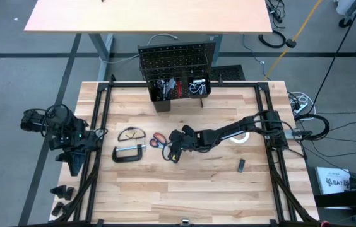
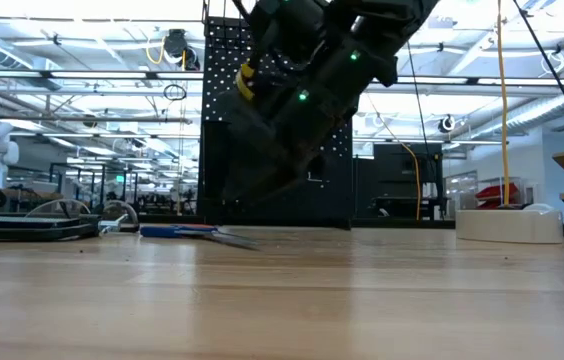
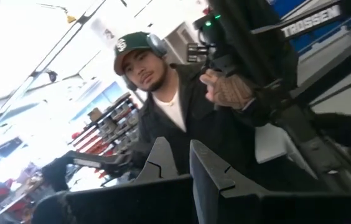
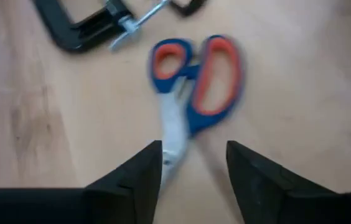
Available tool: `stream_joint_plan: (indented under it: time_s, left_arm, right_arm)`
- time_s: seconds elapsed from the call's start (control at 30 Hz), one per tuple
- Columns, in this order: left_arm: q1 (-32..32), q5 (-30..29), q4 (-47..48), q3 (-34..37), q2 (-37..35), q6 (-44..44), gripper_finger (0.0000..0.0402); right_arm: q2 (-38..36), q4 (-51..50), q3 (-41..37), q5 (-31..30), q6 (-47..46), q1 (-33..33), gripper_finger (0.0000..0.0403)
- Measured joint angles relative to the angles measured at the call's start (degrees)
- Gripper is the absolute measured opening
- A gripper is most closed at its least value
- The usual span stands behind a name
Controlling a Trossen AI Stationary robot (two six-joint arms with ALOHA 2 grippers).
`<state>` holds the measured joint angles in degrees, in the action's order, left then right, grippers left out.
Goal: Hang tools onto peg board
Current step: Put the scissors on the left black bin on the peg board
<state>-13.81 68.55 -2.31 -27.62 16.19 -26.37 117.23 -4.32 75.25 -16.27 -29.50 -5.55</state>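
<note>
The right gripper (image 4: 191,165) hangs low over the scissors (image 4: 194,87), its fingers spread apart with the blade end lying between them. The scissors lie flat on the table (image 1: 216,183), near the C-clamp (image 1: 129,153) and well apart from the peg board (image 1: 177,63). I think it should descend straight and close on the blades (not the handles). The left gripper (image 3: 178,165) waits at the table's left edge, fingers narrowly apart.

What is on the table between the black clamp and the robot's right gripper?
The scissors lie between the black clamp and the right gripper, as the high view shows. In the right wrist view, their blades reach toward that open gripper.
</note>
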Motion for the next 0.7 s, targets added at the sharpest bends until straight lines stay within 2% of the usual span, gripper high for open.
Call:
stream_joint_plan:
  time_s: [0.17,0.43,0.7]
  left_arm:
    - [-0.7,-5.8,-0.9,0.0,0.7,0.5,0.0]
    - [-1.0,-8.3,-4.8,0.0,0.2,3.6,0.0]
    - [-1.0,-21.1,-6.8,0.0,-1.1,6.9,0.0]
  right_arm:
    - [5.1,-2.1,6.1,0.1,0.2,-1.4,0.0179]
    - [14.8,-18.4,20.9,-4.3,1.6,-2.2,0.0155]
    - [16.3,-21.4,22.8,-1.0,-1.5,-2.0,0.0134]
